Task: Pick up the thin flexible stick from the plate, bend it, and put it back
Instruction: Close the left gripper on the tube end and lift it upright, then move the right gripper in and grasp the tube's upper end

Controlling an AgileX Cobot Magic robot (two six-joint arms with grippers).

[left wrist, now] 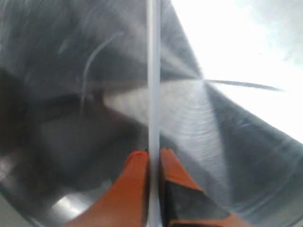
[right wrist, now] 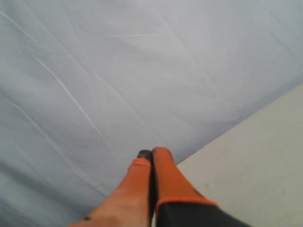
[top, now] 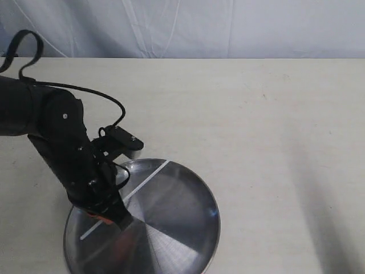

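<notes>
A matte beige worktop [top: 274, 125] meets a creased pale cloth backdrop [top: 228, 28]. On it sits the round, shallow, brushed stainless-steel plate [top: 182, 228], its surface showing a radial sheen. The thin translucent whitish plastic stick [top: 148, 179] runs straight over the plate's left part, with the left hand's [left wrist: 154, 156] orange fingers pinched on it partway along. The right hand [right wrist: 151, 153], fingers pressed together and empty, faces the cloth
</notes>
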